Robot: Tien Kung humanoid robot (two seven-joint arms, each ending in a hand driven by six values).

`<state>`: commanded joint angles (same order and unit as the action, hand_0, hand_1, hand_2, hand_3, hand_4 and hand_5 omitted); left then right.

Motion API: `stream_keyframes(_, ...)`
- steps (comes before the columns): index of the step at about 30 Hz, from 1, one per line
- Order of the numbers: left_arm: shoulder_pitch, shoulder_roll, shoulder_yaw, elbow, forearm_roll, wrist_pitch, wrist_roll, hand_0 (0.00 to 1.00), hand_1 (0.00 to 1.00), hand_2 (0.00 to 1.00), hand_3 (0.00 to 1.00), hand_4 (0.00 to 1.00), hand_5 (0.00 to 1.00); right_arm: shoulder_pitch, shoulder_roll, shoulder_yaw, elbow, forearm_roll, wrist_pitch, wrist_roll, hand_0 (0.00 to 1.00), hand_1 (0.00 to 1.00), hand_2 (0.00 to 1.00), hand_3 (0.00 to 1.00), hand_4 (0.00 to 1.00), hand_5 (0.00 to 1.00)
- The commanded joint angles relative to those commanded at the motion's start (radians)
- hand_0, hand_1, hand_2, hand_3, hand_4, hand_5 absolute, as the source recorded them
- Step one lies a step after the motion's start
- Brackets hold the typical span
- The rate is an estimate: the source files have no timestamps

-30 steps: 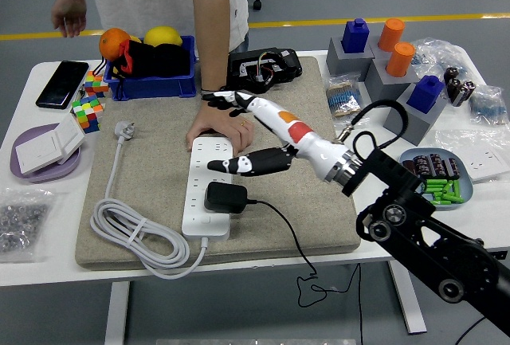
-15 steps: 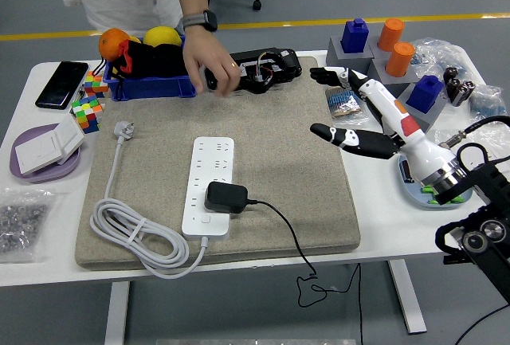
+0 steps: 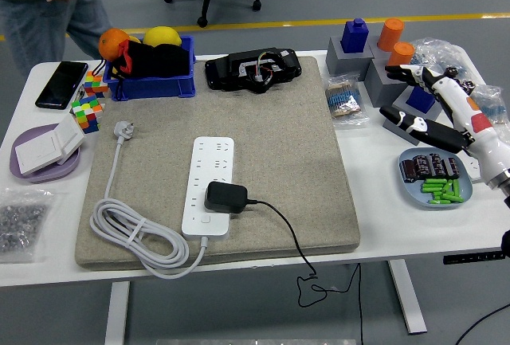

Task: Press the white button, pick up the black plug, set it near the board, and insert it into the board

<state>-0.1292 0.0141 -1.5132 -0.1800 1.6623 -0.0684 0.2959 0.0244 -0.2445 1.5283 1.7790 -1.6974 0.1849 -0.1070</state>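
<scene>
Robot hand (image 3: 430,106) on the right hovers with fingers spread and empty above the bench's (image 3: 374,194) right edge, near a blue plate (image 3: 414,186). Leftward on the grey mat (image 3: 303,170), the black plug (image 3: 225,197) sits plugged into the white power strip (image 3: 209,174).

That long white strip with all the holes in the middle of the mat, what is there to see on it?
The white power strip is a long, flat bar of smooth plastic with rows of sockets. It lies flat, lengthwise, on the grey mat. A black plug sits in it near the close end, its thin black cord trailing off the table's front. A small button shows at that end. A thick white cable leaves there, coils beside it, and ends in a loose plug.
</scene>
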Motion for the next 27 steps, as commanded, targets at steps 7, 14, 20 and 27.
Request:
stream_keyframes(7, 0.027, 0.010, -0.046, 0.000, 0.047, -0.005, 0.003, 0.651, 0.640, 0.632, 0.673, 0.512, 0.094, -0.040, 0.046, 0.110, 0.000, 0.012, 0.085, -0.278, 0.998, 0.998, 0.996, 0.998, 0.998, 0.998)
stream_keyframes(14, 0.069, 0.017, -0.102, 0.000, 0.113, -0.012, 0.012, 0.652, 0.640, 0.633, 0.672, 0.520, 0.092, -0.082, 0.067, 0.167, 0.000, -0.013, 0.198, -0.341, 0.981, 0.982, 0.962, 0.978, 0.998, 0.998)
stream_keyframes(20, 0.068, 0.027, -0.124, 0.000, 0.135, -0.018, 0.010, 0.652, 0.640, 0.634, 0.673, 0.522, 0.092, -0.116, 0.122, 0.217, 0.000, -0.031, 0.207, -0.415, 0.958, 0.952, 0.939, 0.934, 0.984, 0.992)
stream_keyframes(27, 0.074, 0.042, -0.175, 0.000, 0.178, -0.016, 0.020, 0.652, 0.640, 0.633, 0.674, 0.523, 0.091, -0.072, 0.133, 0.183, 0.000, -0.001, 0.260, -0.538, 0.940, 0.908, 0.897, 0.904, 0.939, 0.784)
